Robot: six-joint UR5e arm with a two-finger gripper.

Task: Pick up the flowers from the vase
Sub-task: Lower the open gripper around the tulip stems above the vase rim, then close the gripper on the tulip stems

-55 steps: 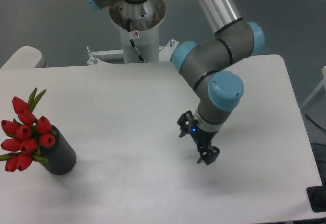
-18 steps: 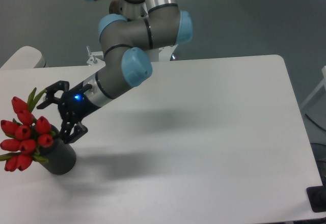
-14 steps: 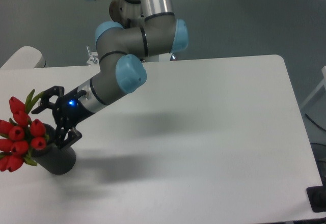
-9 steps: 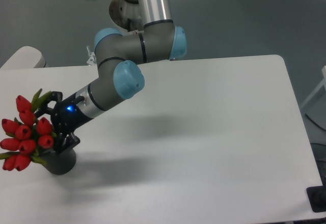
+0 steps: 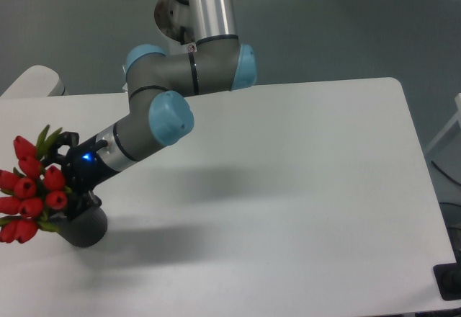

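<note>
Just left of our black pincer (image 5: pixel 66 175), red tulip buds (image 5: pixel 30 191) are leaning from the dark grey cylinder vase (image 5: pixel 81 225) below; the pincer is spread open.

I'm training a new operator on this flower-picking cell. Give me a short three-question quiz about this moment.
1. True or false: the flowers are lying flat on the table.
2. Where does the vase stand? A) near the table's left front corner B) at the table's right edge C) at the table's centre
3. Fill in: the hand is right beside the red ______ buds.

Key:
1. False; the bunch is still in the vase, leaning out to the left.
2. A
3. tulip. The hand reaches in at the bunch just above the vase mouth; its fingers have not closed on the stems.
</note>
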